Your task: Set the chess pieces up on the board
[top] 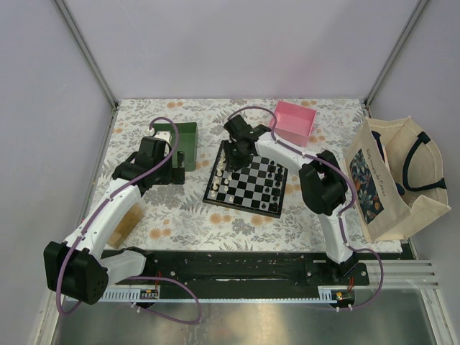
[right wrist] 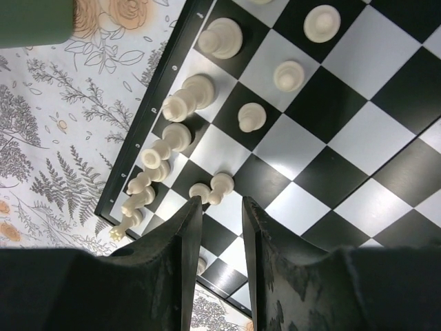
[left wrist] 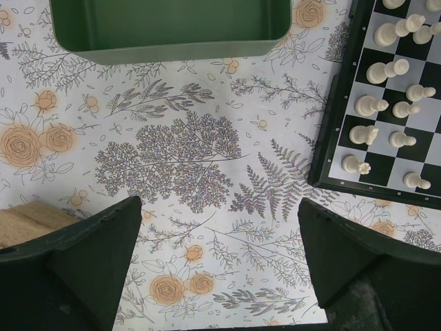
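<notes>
Getting ready to grasp looks the reason your right jaws stand slightly apart, empty, beside a cream-white pawn on the black-and-white checkered board; left jaws gape idle.

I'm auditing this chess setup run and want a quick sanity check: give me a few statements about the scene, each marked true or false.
1. The left pincer grips a white piece. False: it hangs wide open over the floral tablecloth, with nothing between its fingers.
2. The right pincer is over the chessboard, on the side where the white pieces stand. True.
3. The pink box sits on the chessboard. False: it stands on the tablecloth, beyond the board's far corner.
4. The black pieces are on the side of the board opposite the white ones. True.
</notes>
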Motion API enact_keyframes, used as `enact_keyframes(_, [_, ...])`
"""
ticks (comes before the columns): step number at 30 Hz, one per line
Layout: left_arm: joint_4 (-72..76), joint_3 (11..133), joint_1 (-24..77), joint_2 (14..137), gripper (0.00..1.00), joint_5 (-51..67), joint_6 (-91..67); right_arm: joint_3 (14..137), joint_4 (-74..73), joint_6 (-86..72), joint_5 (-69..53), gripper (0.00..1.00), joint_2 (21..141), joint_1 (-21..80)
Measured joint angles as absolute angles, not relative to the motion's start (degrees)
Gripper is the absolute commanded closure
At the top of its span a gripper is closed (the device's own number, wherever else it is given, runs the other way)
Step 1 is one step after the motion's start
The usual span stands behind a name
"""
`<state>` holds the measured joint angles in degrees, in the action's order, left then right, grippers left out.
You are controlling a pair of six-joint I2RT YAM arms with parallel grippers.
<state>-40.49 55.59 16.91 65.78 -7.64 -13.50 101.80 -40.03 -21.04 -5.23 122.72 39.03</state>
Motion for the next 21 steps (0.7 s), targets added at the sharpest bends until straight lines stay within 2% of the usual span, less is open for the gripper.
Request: enact_keyframes(21, [-40.6,55.6,16.9,65.8,0.01,-7.6,-13.5,101.8,-39.6,-21.3,-5.7,0.64,123.2,40.0])
